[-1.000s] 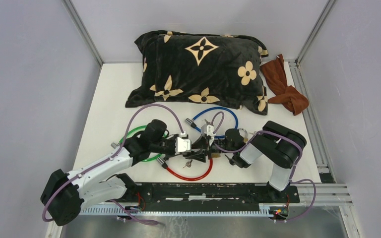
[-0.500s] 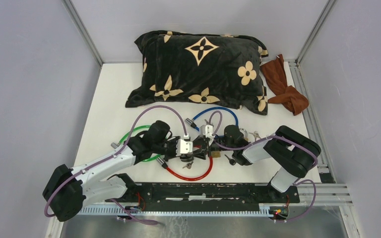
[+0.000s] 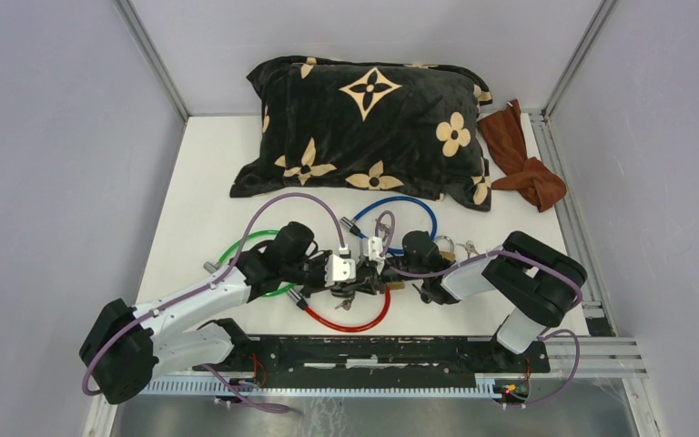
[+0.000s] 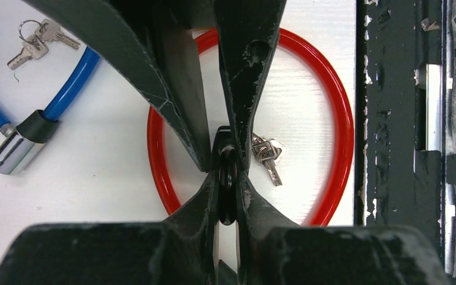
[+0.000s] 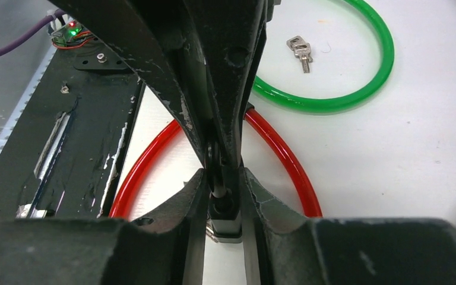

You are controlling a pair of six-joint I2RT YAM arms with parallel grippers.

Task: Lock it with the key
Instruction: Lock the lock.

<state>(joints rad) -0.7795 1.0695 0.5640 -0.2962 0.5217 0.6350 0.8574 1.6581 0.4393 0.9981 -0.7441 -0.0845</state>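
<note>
The red cable lock [image 3: 353, 320] lies looped on the white table in front of both arms. In the left wrist view my left gripper [image 4: 225, 173] is shut on a thin black key head [image 4: 226, 196], held above the red loop [image 4: 156, 148]. Opposite it, my right gripper [image 5: 222, 178] is closing on the lock's black and grey body [image 5: 224, 222], fingers at both its sides. Seen from above, the two grippers meet tip to tip, left gripper [image 3: 353, 271] against right gripper [image 3: 373, 268]. The key blade and keyhole are hidden between the fingers.
A green cable loop [image 3: 241, 248] lies behind the left arm, a blue one [image 3: 410, 205] with a chrome end [image 4: 10, 152] farther back. Spare keys [image 4: 266, 153] lie inside the red loop, others [image 5: 300, 48] inside the green. Pillow [image 3: 369, 123] and brown cloth [image 3: 521, 159] behind; black rail [image 3: 373, 350] in front.
The right gripper has stayed beside the left gripper and narrowed around the lock body. The left arm barely moved, keeping its grip.
</note>
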